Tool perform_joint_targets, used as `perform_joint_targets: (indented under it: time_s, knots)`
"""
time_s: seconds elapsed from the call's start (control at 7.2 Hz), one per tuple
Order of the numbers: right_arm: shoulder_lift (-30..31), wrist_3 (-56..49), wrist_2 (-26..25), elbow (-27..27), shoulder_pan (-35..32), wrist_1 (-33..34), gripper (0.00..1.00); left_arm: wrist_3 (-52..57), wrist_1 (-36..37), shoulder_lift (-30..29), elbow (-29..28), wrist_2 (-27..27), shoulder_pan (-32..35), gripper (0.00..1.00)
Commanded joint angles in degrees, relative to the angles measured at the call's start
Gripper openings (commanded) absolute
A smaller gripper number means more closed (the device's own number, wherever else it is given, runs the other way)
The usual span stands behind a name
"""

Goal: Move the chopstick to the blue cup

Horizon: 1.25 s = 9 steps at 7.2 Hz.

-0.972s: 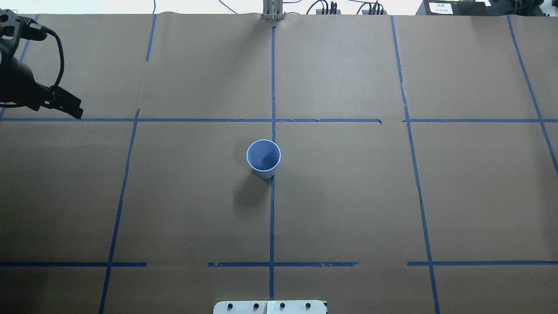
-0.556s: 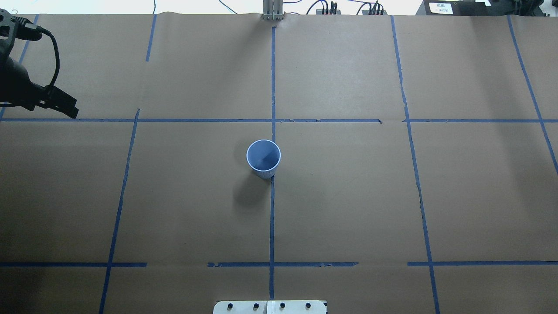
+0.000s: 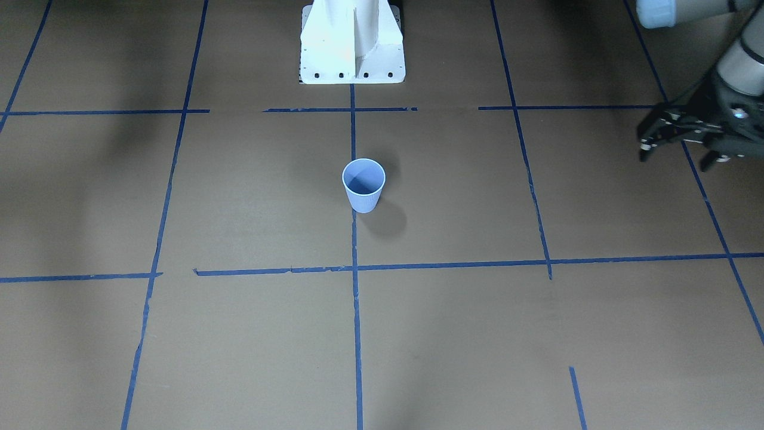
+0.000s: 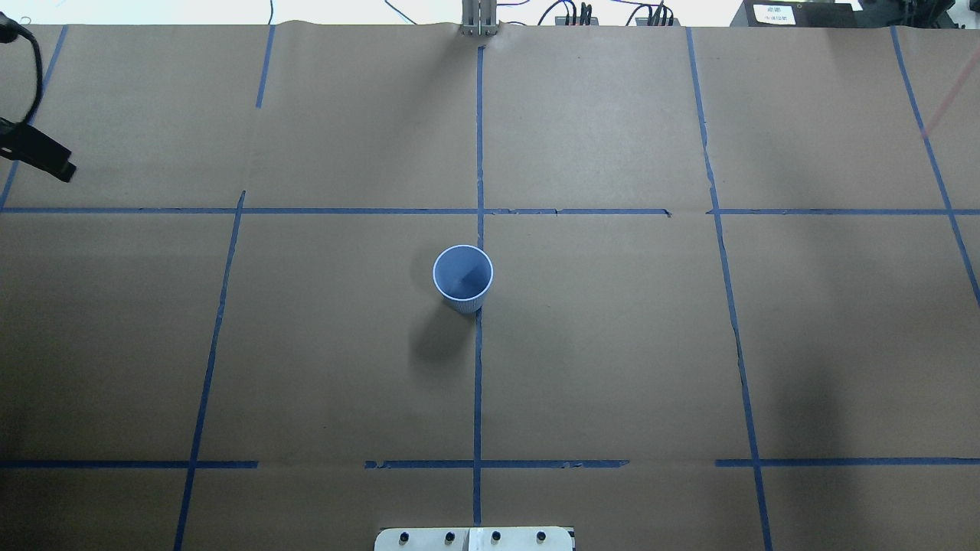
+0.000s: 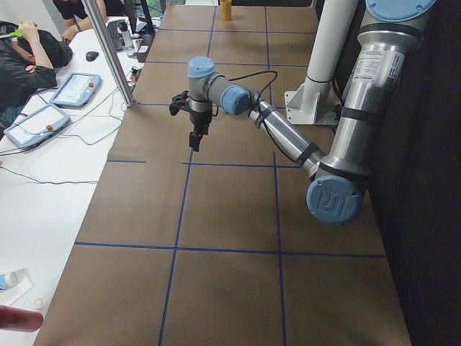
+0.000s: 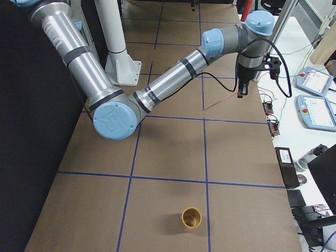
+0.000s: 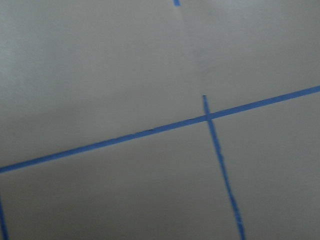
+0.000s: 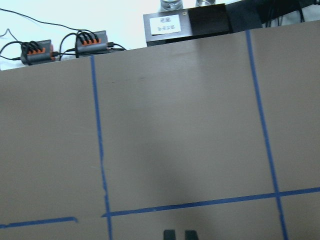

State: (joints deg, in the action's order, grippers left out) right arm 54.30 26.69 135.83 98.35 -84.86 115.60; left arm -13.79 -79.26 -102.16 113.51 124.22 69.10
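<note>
The blue cup (image 4: 462,277) (image 3: 363,184) stands upright and empty at the table's middle, on the centre tape line. Far off at the table's right end, my right gripper (image 6: 240,93) (image 8: 180,234) hangs above the paper, its fingertips nearly together on the chopstick (image 6: 220,102). That thin pinkish stick slants down from it and shows as a faint pink streak (image 4: 940,111) in the overhead view. At the left end, my left gripper (image 3: 677,149) (image 4: 47,159) (image 5: 194,137) hovers open with nothing between its fingers.
A tan cup (image 6: 191,218) (image 5: 225,9) stands on the right part of the table. The white robot base (image 3: 352,42) is at the near edge. Power strips (image 8: 60,46) and a black box (image 8: 200,20) line the far edge. People with tablets (image 5: 50,108) sit beyond it.
My left gripper has drawn back to the left, almost out of the overhead view. The faint pink streak of the chopstick has appeared at the top right. The cup has not moved.
</note>
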Motion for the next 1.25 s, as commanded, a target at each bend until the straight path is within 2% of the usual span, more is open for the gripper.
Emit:
perform_joint_targets:
  time_s: [0.0, 0.14, 0.28, 0.42, 0.69, 0.97, 1.11]
  knots:
    - [-7.0, 14.9, -4.4, 6.4, 9.3, 0.2, 0.0, 13.8, 0.1, 0.0, -6.4, 0.2, 7.3, 1.0]
    - [-9.6, 20.4, -7.1, 8.6, 13.6, 0.2, 0.0, 19.6, 0.0, 0.8, -10.3, 1.8, 9.8, 1.0]
    - [-13.8, 26.3, -12.5, 9.1, 19.1, 0.2, 0.0, 22.6, -0.9, 2.5, -12.1, 4.9, 10.9, 1.0]
    - [-18.3, 32.4, -20.1, 9.1, 26.3, 0.2, 0.0, 22.8, -0.9, 2.8, -12.3, 5.1, 11.0, 1.0]
    - [-22.6, 39.4, -33.9, 8.2, 39.4, 0.1, 0.0, 22.9, -0.9, 3.5, -12.3, 5.2, 11.1, 1.0]
    - [-23.7, 40.1, -41.5, 5.2, 46.8, -0.1, 0.0, 22.9, -0.9, 4.1, -12.3, 5.2, 11.1, 1.0]
    - [-25.2, 40.1, -42.1, 2.7, 47.7, -1.2, 0.0, 22.9, -0.9, 4.3, -12.5, 5.2, 11.0, 1.0]
